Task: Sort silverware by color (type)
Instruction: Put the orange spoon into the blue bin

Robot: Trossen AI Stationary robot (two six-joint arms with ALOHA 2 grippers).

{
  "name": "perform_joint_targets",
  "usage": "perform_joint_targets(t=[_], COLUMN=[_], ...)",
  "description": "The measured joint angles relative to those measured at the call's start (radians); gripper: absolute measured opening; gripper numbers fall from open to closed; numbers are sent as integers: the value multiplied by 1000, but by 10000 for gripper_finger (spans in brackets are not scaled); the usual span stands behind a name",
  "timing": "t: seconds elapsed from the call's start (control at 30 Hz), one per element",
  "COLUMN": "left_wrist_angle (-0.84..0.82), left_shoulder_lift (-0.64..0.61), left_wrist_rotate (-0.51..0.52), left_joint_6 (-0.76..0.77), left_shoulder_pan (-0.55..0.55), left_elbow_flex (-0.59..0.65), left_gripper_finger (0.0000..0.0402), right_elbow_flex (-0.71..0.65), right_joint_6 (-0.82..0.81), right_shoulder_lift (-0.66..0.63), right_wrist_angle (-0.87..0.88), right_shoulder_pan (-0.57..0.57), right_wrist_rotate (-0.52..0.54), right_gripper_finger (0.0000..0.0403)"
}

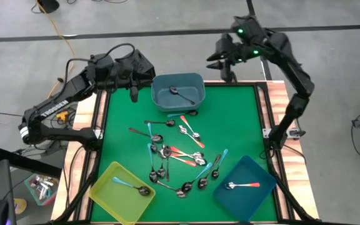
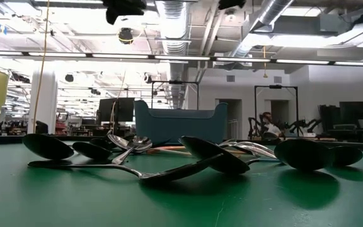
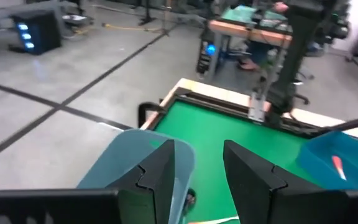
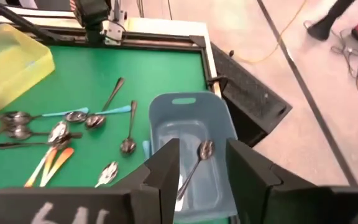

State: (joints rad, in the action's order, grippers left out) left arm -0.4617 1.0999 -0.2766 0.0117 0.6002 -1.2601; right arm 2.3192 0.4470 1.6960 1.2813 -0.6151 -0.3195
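Several spoons (image 1: 175, 156) with teal, orange-red and dark metal handles lie in a loose heap mid-table. One dark metal spoon (image 4: 199, 157) lies in the grey-blue bin (image 1: 177, 80) at the far edge. A teal-handled spoon (image 1: 130, 185) lies in the yellow bin (image 1: 108, 199). An orange-handled spoon (image 1: 244, 185) lies in the dark blue bin (image 1: 260, 172). My left gripper (image 1: 134, 95) hangs open just left of the grey-blue bin, holding nothing. My right gripper (image 1: 229, 74) is open and empty, high above the far edge to the bin's right.
The heap (image 2: 188, 157) spreads from under the grey-blue bin (image 2: 180, 123) toward the near edge. Bare green mat lies along the left side (image 1: 120, 134) and the right side (image 1: 245, 122). A raised frame (image 4: 219, 59) edges the table.
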Motion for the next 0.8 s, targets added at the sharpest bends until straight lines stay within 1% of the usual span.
perform_joint_targets(t=[0.17, 0.27, 0.37, 0.47, 0.63, 0.73, 0.8], left_wrist_angle=[-143, -253, -321, -322, -280, -246, -225], left_shoulder_lift=[74, 115, 153, 176, 178, 178, 178], left_wrist_rotate=[-55, -55, -52, -47, -29, -24, -25], left_joint_6=[-74, -145, -173, -176, -210, -214, -214], left_shoulder_pan=[-40, -79, -113, -142, -164, -167, -171], left_elbow_flex=[-125, -196, -253, -283, -271, -252, -229], left_gripper_finger=[121, 121, 121, 121, 121, 121, 121], right_elbow_flex=[-2, -1, -2, -2, -14, -84, -164], right_joint_6=[-8, -25, -28, -37, -60, -81, -104], right_shoulder_lift=[-54, -83, -114, -161, -256, -334, -389], right_wrist_angle=[118, 207, 272, 287, 285, 273, 253], right_shoulder_pan=[-6, -21, -39, -50, -69, -69, -68], right_wrist_rotate=[1, 2, 4, 4, 3, 3, 3], right_gripper_finger=[142, 142, 142, 142, 142, 142, 142])
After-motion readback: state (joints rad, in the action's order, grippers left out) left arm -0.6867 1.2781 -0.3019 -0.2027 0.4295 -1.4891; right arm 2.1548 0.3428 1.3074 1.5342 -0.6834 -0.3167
